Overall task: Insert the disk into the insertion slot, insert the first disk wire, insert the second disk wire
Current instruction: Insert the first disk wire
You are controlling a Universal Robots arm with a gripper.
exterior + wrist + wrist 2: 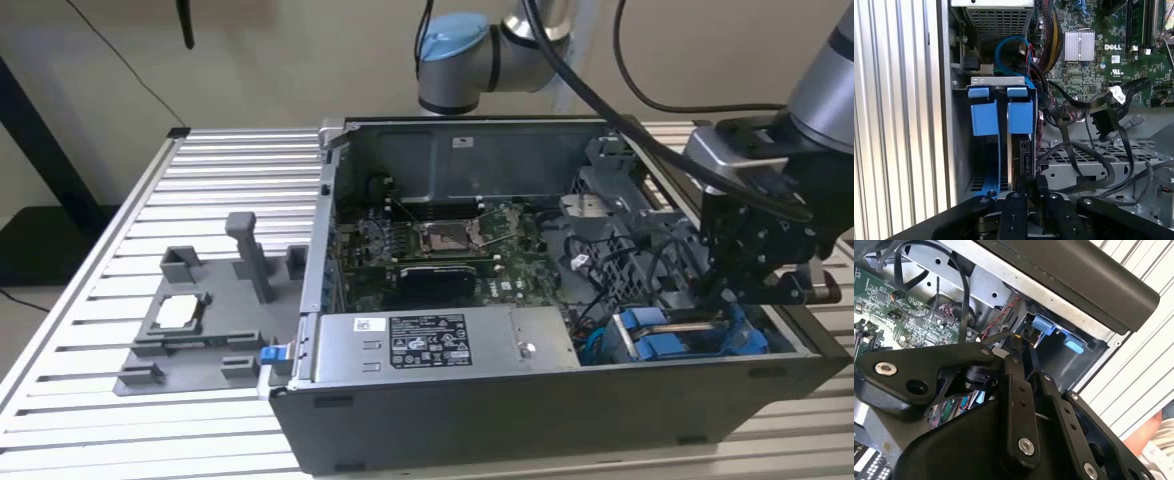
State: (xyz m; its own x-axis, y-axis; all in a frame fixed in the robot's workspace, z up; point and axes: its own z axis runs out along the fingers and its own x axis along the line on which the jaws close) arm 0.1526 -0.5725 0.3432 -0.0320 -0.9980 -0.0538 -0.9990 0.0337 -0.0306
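The insertion slot (999, 87) is a grey metal cage with two blue tabs, standing in the case's corner nearest the exterior view's right (681, 340). Inside it the disk (1022, 155) shows edge-on as a dark slab beside a blue carrier rail (999, 165). My gripper (1028, 184) reaches down into the cage, its fingers pinched on a disk wire's connector at the disk. In the second wrist view the gripper (1026, 342) ends just before the blue tabs (1044, 325). In the exterior view the gripper (737, 295) hangs over the cage. A black disk wire with a connector (1103, 122) lies loose beside the cage.
The open computer case (534, 420) lies on a slatted metal table (227, 160). The grey power supply box (427, 345) sits beside the cage, with the green motherboard (441, 245) behind it. Black cable bundles (1074, 150) and a blue cable loop (1009, 45) crowd the cage. A grey fixture (200, 330) stands on the table.
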